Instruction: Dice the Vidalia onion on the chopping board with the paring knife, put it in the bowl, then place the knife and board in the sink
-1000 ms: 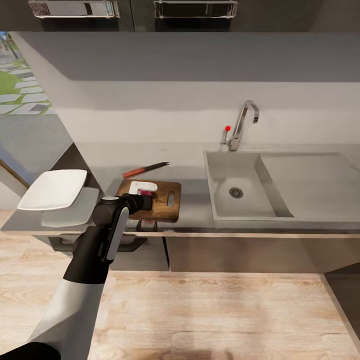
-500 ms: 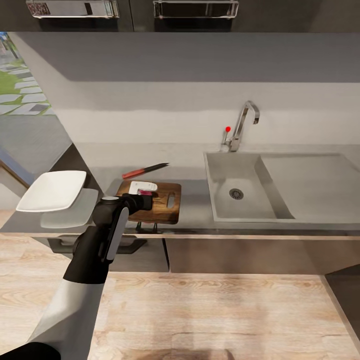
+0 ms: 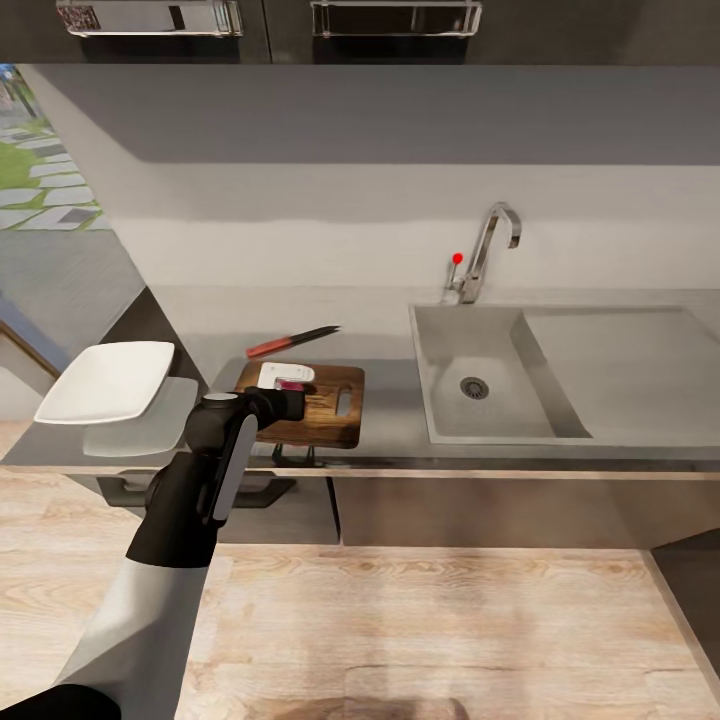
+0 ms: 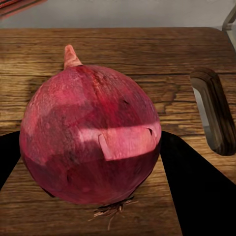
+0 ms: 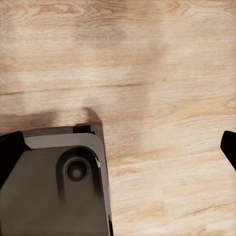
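Nothing among the objects has shifted since 1 second ago; we see only a slight drift of the whole head view, so the camera moved a touch. Our left gripper [image 3: 290, 402] still sits over the chopping board [image 3: 325, 410], and its 2 dark fingers [image 4: 189, 187] stand at either side of the Vidalia onion [image 4: 91, 135], close against its skin; whether they press it or merely flank it we cannot tell. The onion rests on the board, beside the slot-shaped handle hole [image 4: 214, 110]. Behind the board the paring knife [image 3: 291, 341] lies on the countertop [image 3: 390, 415]. At the counter's left end we see the bowl [image 3: 107, 380], well apart from the sink [image 3: 480, 375] at the right. Our right gripper [image 5: 118, 147] hangs over the wooden floor [image 5: 162, 73], its fingertips spread wide with nothing between them.
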You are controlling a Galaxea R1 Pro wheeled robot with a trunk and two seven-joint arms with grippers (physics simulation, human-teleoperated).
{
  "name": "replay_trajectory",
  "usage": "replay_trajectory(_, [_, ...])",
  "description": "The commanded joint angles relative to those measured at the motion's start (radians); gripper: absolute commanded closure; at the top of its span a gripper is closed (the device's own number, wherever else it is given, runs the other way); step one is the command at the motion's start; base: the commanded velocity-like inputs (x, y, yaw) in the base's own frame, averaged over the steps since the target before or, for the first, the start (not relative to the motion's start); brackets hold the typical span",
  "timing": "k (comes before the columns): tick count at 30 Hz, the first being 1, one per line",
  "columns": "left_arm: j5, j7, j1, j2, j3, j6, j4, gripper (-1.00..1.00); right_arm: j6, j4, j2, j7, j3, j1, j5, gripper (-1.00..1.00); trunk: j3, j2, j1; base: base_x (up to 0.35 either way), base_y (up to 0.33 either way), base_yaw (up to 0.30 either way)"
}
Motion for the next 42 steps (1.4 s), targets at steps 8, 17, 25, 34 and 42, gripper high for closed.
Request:
replay_trajectory(8, [0.001,0.0,-0.001,0.0,0.0,0.003,0.001,1.0,-0.002,-0.001,0.0,-0.002,0.001,0.001,-0.002,-1.0,-0.004,-0.002,0.001,0.0,0.0,0.0])
replay_trajectory(17, [0.001,0.0,-0.001,0.0,0.0,0.003,0.001,1.0,-0.002,-0.001,0.0,-0.002,0.001,0.001,-0.002,-1.0,-0.012,-0.002,0.001,0.0,0.0,0.0])
replay_trajectory(25, [0.001,0.0,-0.001,0.0,0.0,0.003,0.0,1.0,-0.002,-0.001,0.0,-0.002,0.001,0.001,-0.002,-1.0,-0.02,-0.002,0.001,0.0,0.0,0.0])
replay_trajectory(34, [0.001,0.0,-0.001,0.0,0.0,0.004,0.0,1.0,-0.002,-0.001,0.0,-0.002,0.002,0.001,-0.002,-1.0,-0.025,-0.002,0.001,0.0,0.0,0.0])
replay_trajectory(42, [0.001,0.0,-0.001,0.0,0.0,0.004,0.0,1.0,-0.002,-0.001,0.0,-0.002,0.001,0.001,-0.002,-1.0,-0.025,-0.002,0.001,0.0,0.0,0.0])
